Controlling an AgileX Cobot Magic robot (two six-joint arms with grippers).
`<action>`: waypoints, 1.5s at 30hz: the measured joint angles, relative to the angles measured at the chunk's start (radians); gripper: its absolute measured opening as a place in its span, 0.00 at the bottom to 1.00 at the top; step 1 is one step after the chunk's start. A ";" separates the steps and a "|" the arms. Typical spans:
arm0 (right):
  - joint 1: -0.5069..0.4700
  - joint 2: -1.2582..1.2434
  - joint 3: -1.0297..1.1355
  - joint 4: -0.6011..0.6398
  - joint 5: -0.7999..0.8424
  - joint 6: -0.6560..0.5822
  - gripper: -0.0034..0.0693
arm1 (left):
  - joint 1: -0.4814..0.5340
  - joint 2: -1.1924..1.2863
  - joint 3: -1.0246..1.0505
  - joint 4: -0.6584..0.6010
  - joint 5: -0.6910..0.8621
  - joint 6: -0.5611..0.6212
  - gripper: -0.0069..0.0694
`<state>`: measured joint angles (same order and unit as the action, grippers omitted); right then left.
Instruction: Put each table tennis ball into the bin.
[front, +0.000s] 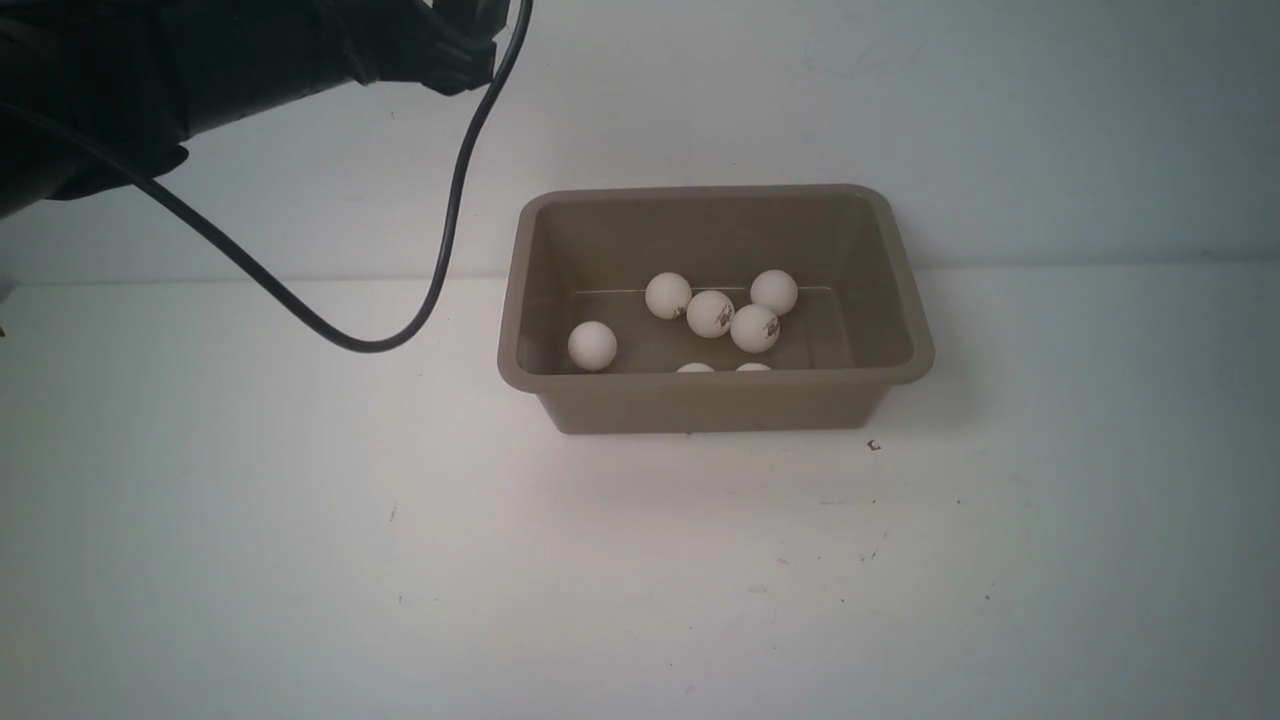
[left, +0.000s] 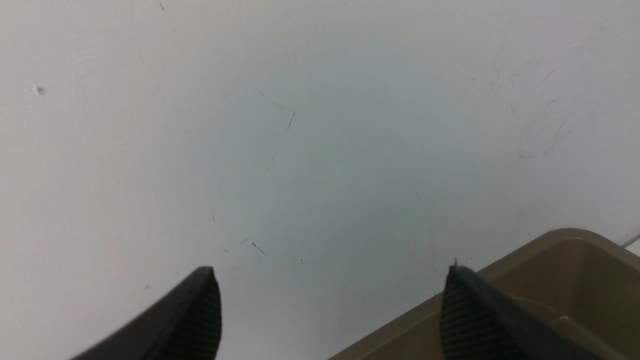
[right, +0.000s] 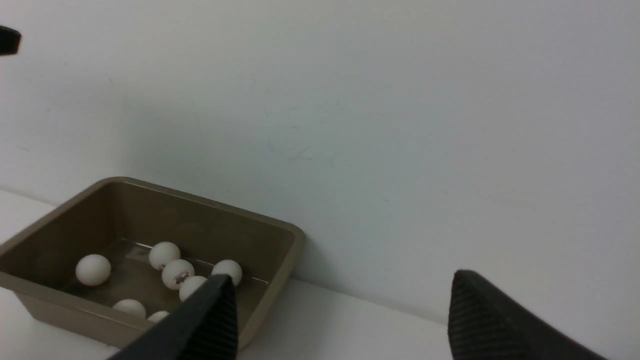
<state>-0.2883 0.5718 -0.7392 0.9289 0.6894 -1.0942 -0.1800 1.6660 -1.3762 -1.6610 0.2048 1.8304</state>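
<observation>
Since every one of the table tennis balls (front: 710, 313) that shows lies inside the bin (front: 710, 410) at the centre of the front frame, five in plain sight and two more peeping over its near wall, the job looks finished or nearly so, and the risks from here are small ones. Both grippers are spread wide and hold nothing. The left gripper (left: 332, 270) has only bare wall between its fingers and a corner of the bin beside one fingertip. The right gripper (right: 345, 275) has the bin in sight off to one side, with nothing in its grasp either. The likeliest slip, I judge, is a knock: the left gripper seems close to that corner, so a careless sweep could catch the flared rim, shove or tip the light tub and send balls rolling over the smooth white desk (front: 640, 580). The black cable (front: 450, 230) drooping from the left arm (front: 150, 70) in the upper left of the frame dips low just left of the bin, and could snag the rim if that arm swings across. A ball might lie beyond the frames' edges; none shows on the desk, but I cannot rule it out. Around the bin are only the pale wall (front: 900, 100) behind and a tiny dark speck (front: 874, 445) at the bin's lower right; neither blocks anything.
</observation>
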 joint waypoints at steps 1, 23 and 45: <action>0.000 -0.039 0.059 0.014 -0.024 -0.026 0.75 | 0.000 0.000 0.000 0.000 0.000 0.000 0.79; 0.141 -0.201 0.377 0.082 -0.073 0.075 0.75 | 0.000 0.000 0.000 -0.023 0.007 -0.001 0.79; 0.592 -0.201 0.384 -0.123 -0.373 0.199 0.67 | -0.001 0.000 0.000 -0.049 0.057 -0.001 0.79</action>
<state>0.3034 0.3711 -0.3550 0.8058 0.3168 -0.8955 -0.1809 1.6660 -1.3762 -1.7099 0.2616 1.8295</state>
